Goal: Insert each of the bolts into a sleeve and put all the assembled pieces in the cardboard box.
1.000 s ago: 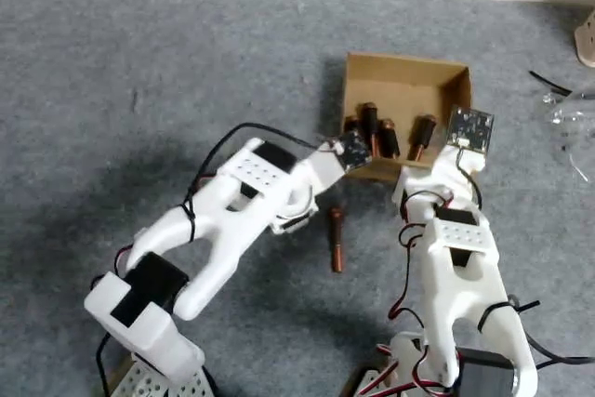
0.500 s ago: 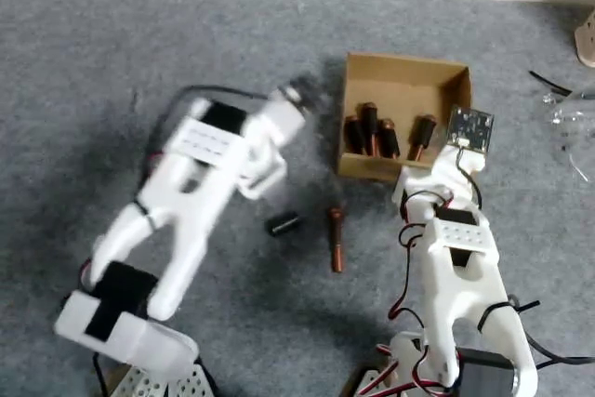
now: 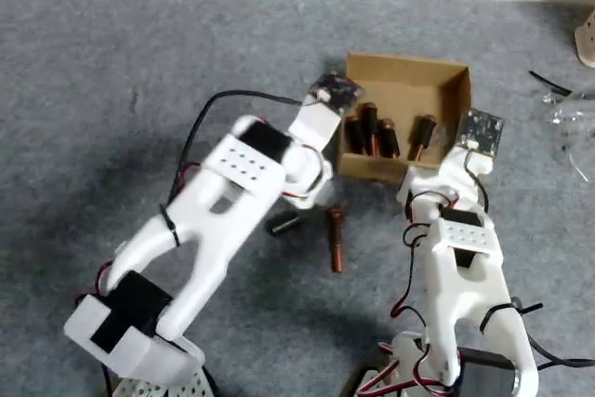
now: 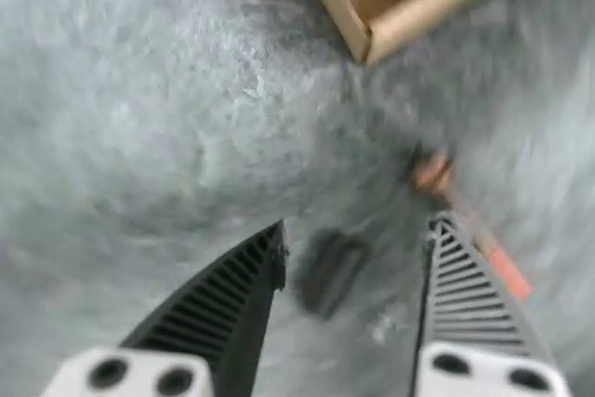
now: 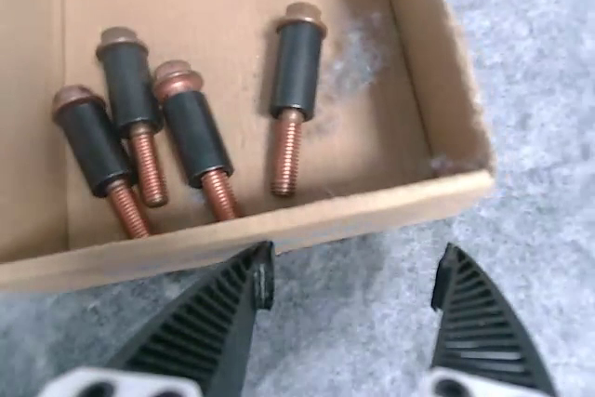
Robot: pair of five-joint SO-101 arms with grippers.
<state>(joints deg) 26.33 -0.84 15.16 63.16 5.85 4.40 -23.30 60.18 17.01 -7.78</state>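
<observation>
The left hand is being held with its fingers apart and nothing between them, over the grey desk and above a loose black sleeve that is lying on its side. A bare copper bolt is lying on the desk just beside that sleeve without touching it, near the front wall of the cardboard box. The right hand is being held spread and empty over the desk, just outside the box's front wall. Four assembled pieces are being contained in the box, each a copper bolt seated in a black sleeve. Three are lying close together side by side, and the fourth is lying a little apart, to their right in the high view
</observation>
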